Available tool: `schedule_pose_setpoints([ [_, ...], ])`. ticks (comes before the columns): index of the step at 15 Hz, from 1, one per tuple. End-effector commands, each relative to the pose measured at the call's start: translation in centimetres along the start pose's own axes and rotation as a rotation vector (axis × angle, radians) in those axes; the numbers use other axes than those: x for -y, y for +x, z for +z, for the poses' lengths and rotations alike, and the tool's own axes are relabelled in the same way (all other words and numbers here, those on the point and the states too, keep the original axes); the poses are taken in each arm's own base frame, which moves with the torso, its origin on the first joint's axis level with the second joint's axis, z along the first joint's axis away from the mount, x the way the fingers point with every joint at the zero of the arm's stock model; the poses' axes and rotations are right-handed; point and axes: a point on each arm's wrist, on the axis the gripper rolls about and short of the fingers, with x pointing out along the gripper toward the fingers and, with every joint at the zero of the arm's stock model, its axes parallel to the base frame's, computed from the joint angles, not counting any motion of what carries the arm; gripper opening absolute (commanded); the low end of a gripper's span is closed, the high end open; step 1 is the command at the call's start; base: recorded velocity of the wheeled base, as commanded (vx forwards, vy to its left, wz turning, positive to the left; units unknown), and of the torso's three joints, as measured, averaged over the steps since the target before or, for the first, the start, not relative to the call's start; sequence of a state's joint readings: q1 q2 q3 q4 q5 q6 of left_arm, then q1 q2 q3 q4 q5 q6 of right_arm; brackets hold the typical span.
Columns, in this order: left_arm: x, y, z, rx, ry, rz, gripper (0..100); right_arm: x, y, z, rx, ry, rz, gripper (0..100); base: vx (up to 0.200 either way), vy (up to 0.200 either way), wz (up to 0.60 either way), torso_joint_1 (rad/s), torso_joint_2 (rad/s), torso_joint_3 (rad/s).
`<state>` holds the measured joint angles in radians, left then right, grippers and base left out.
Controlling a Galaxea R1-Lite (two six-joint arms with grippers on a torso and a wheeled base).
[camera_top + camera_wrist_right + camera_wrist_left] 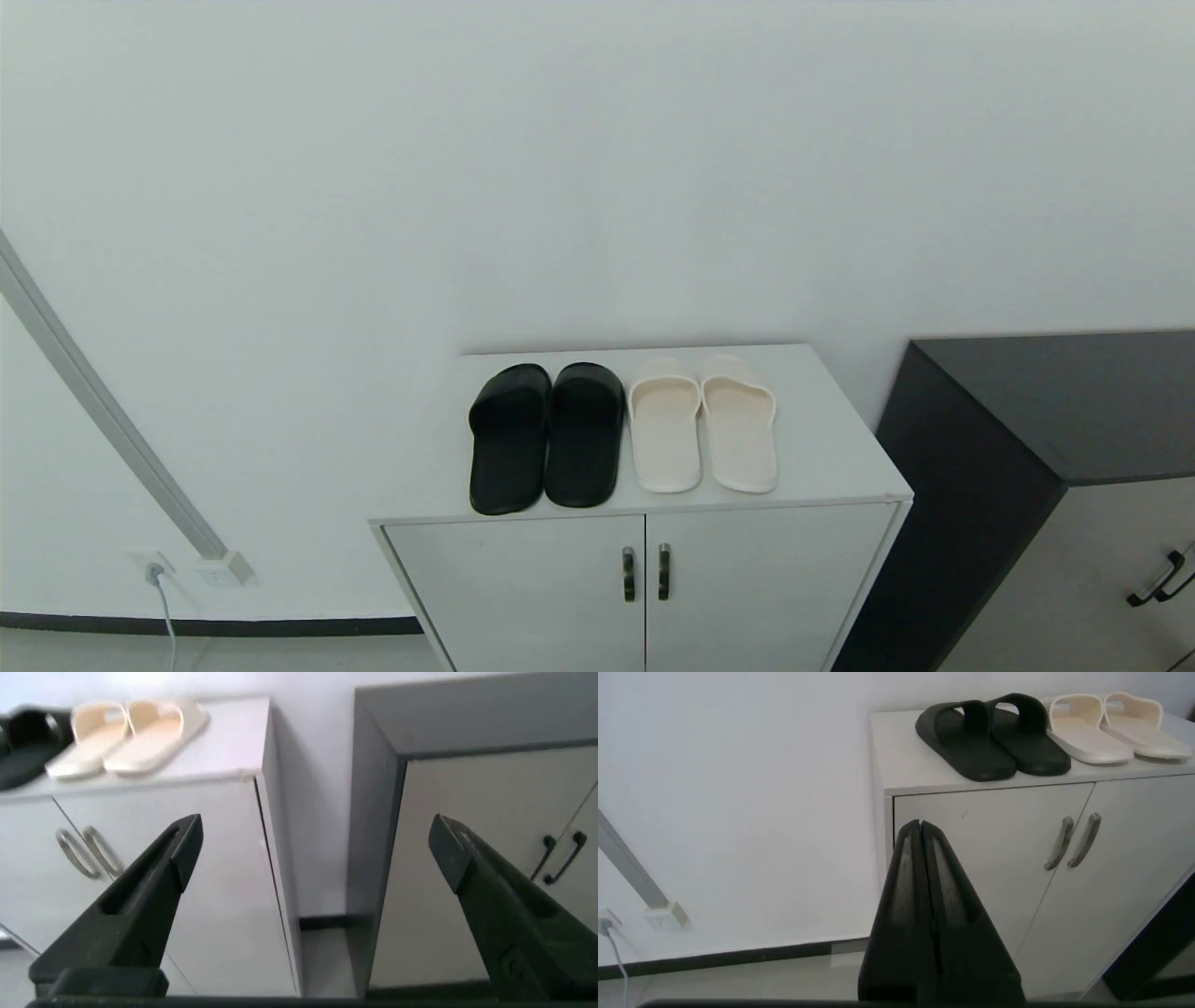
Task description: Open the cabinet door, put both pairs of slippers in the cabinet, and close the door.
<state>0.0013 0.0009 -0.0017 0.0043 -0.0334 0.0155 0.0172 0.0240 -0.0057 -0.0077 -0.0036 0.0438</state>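
Note:
A white two-door cabinet (523,597) stands against the wall, both doors closed, with two metal handles (645,571) at the middle seam. On its top lie a black pair of slippers (546,436) on the left and a cream pair of slippers (702,434) on the right, side by side. My left gripper (922,831) is shut, its fingers pressed together, low and to the left of the cabinet (990,859). My right gripper (313,849) is open wide, low and to the right of the cabinet (224,859), with nothing between its fingers.
A dark-topped grey cabinet (1046,448) with black handles (1158,577) stands close on the right. A wall socket with a cable (154,569) and a slanted conduit (103,401) are on the wall to the left. Floor lies open left of the white cabinet.

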Motion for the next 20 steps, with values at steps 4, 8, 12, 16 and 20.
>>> schedule_pose_setpoints([
  [4, 0.0, 0.0, 0.0, -0.001, -0.006, 0.001, 0, -0.6, 4.3, 8.4, -0.196, 0.060, 0.098, 100, 0.000, 0.000, 0.00, 0.000, 0.00, 0.000],
  [8, 0.0, 0.0, 0.0, 0.000, -0.006, 0.001, 0, -3.4, 13.1, 8.1, -0.318, 0.098, 0.270, 100, 0.000, 0.000, 0.00, 0.000, 0.00, 0.000],
  [12, 0.0, 0.0, 0.0, -0.001, -0.008, 0.005, 0, -9.6, 14.8, 9.5, -0.339, 0.112, 0.328, 100, 0.000, 0.000, 0.00, 0.000, 0.00, 0.000],
  [16, 0.0, 0.0, 0.0, -0.001, -0.008, 0.005, 0, -15.3, 18.4, 9.4, -0.361, 0.107, 0.254, 100, 0.000, 0.000, 0.00, 0.000, 0.00, 0.000],
  [20, 0.0, 0.0, 0.0, -0.001, -0.008, 0.005, 0, -19.7, 22.1, 8.5, -0.316, 0.107, 0.229, 100, 0.000, 0.000, 0.00, 0.000, 0.00, 0.000],
])
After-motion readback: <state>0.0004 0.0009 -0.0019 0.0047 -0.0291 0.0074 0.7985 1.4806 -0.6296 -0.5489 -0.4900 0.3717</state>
